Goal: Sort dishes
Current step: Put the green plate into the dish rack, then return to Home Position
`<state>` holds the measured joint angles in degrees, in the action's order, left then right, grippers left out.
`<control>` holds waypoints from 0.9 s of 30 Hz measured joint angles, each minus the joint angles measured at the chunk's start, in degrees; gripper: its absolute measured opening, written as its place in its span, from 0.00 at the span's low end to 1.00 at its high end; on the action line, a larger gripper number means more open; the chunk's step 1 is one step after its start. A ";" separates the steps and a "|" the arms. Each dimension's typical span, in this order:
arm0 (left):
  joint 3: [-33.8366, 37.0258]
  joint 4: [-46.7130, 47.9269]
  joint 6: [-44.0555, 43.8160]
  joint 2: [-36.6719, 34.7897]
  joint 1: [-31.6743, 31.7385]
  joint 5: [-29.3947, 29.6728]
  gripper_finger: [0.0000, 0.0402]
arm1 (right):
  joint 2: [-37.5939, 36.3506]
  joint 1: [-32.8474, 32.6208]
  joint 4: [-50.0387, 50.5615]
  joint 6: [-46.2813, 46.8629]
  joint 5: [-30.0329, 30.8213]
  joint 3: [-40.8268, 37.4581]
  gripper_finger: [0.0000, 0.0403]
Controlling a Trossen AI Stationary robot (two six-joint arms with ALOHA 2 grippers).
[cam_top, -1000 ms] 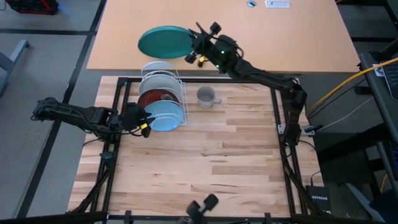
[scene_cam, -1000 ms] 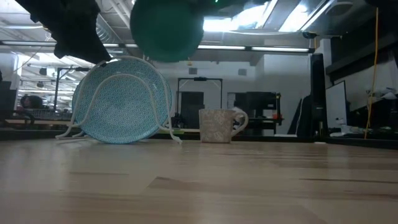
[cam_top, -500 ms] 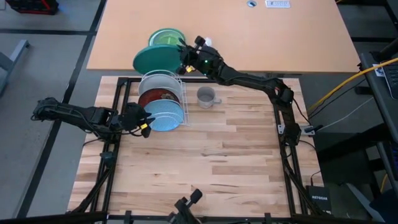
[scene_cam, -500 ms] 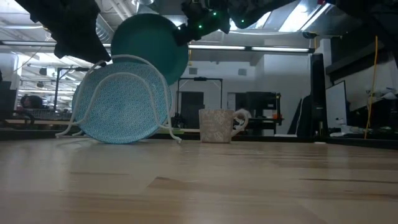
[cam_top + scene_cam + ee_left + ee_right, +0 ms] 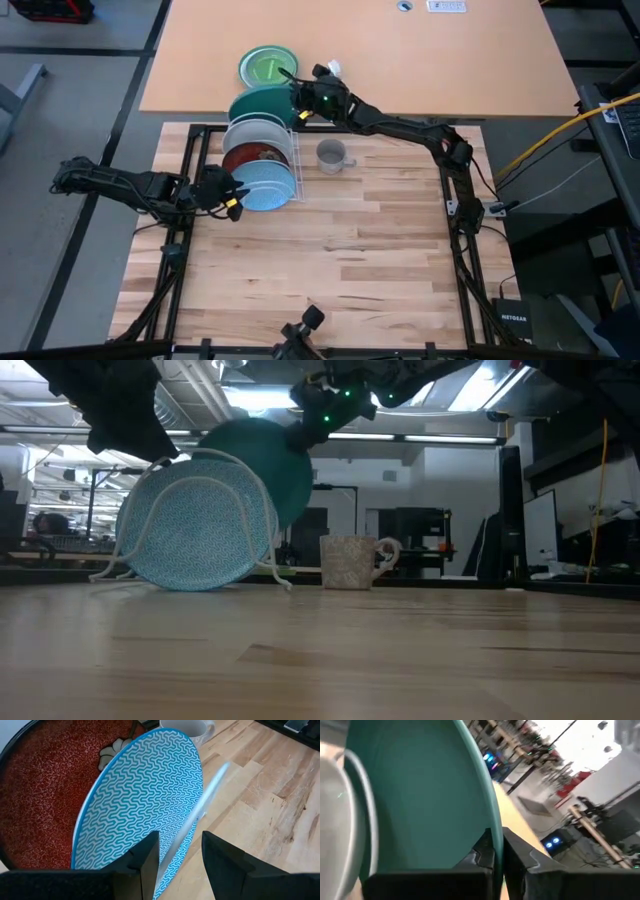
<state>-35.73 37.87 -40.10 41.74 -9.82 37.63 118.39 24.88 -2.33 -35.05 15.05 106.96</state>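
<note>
My right gripper (image 5: 300, 100) is shut on the teal plate (image 5: 260, 104), which stands tilted at the far end of the white wire rack (image 5: 294, 170), behind the white plate (image 5: 254, 130). The dark red patterned plate (image 5: 256, 157) and the light blue plate (image 5: 262, 187) stand on edge in the rack. The rack hides the teal plate's lower edge. My left gripper (image 5: 236, 197) is open at the rack's near end, its fingers on either side of a rack wire (image 5: 200, 812). The grey mug (image 5: 331, 155) stands upright on the table, right of the rack. My right gripper pinches the teal plate's rim (image 5: 492, 815) between its two fingers, one on each face, at the plate's upper right side (image 5: 296, 438). The fingers come from the table's right, slanting down. The plate stands tilted; whether its lower edge rests in the rack I cannot tell.
A smaller bright green plate (image 5: 267, 66) lies flat on the tan table beyond the rack. The wooden table (image 5: 340, 260) stretches toward the near edge, with dark frame rails (image 5: 447, 190) along its sides.
My right gripper has gone toward the table's near edge and down with the teal plate, from over the tan table to the rack's far end. The plate was already steeply tilted and has come down behind the white plate, uncovering the green plate.
</note>
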 joint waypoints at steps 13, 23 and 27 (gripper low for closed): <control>0.00 -7.06 6.08 -0.14 0.00 0.01 0.34 | 6.38 -0.14 -1.14 0.28 -8.27 0.02 0.16; 0.00 -8.78 8.70 -0.15 0.01 0.01 0.34 | 7.21 -0.14 -3.23 0.32 -9.04 0.02 0.23; 0.00 -8.77 8.68 -1.36 0.01 0.00 0.34 | 6.50 -0.14 -5.28 2.00 -11.02 0.02 0.23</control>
<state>-35.73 29.10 -31.41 40.38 -9.81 37.63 124.89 24.73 -7.61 -33.05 4.03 106.98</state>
